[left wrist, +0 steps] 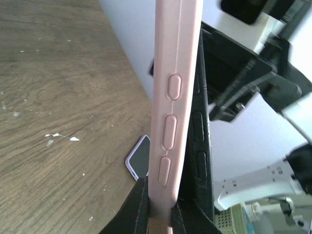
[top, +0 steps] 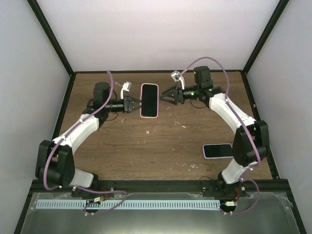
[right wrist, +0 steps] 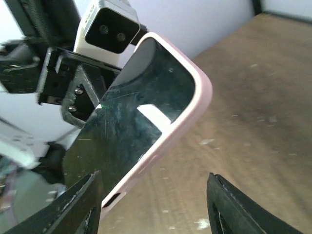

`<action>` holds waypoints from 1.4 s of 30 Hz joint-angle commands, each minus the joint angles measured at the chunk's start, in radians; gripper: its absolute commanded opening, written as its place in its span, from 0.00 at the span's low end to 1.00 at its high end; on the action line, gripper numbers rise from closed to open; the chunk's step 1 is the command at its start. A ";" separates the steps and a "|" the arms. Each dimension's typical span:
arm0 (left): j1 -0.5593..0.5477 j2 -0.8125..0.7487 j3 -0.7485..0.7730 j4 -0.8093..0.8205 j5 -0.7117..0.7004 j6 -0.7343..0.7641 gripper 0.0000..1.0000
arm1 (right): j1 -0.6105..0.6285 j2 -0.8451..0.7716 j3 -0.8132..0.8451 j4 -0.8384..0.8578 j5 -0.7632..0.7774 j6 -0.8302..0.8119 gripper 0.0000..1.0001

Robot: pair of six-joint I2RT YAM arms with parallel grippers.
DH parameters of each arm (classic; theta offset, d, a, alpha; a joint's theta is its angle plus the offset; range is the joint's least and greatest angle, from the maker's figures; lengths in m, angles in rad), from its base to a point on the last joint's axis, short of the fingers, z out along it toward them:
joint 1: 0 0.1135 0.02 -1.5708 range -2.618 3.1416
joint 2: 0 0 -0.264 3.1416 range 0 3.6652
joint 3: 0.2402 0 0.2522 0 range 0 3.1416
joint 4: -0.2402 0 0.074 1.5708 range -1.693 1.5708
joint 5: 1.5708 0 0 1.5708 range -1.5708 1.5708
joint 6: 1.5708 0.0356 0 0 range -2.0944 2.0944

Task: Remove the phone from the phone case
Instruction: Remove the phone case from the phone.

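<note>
My left gripper [top: 138, 104] is clenched on one long edge of the pink phone case [top: 149, 116], holding it off the counter [top: 161, 141] with the phone [top: 149, 99] seated inside, screen facing up. My right gripper [top: 163, 95] stands released just beside the opposite edge, jaws apart. A second phone [top: 218, 150] lies flat on the counter, near the right arm's base.

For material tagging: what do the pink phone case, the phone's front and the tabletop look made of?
Phone case: probably soft silicone or rubber, matte pink, moulded button bumps. Phone front: likely glass, glossy, reflective, finely scratched. Tabletop: wood or laminate, brown grain.
</note>
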 commanded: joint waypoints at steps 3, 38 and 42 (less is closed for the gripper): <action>0.020 0.036 0.016 0.036 -0.081 -0.134 0.00 | 0.079 -0.171 -0.067 0.131 0.430 -0.100 0.56; 0.041 0.099 0.041 0.013 -0.196 -0.308 0.00 | 0.471 -0.170 -0.220 0.280 1.005 -0.574 0.49; 0.042 0.104 0.044 0.019 -0.192 -0.310 0.00 | 0.473 -0.139 -0.215 0.286 1.056 -0.593 0.49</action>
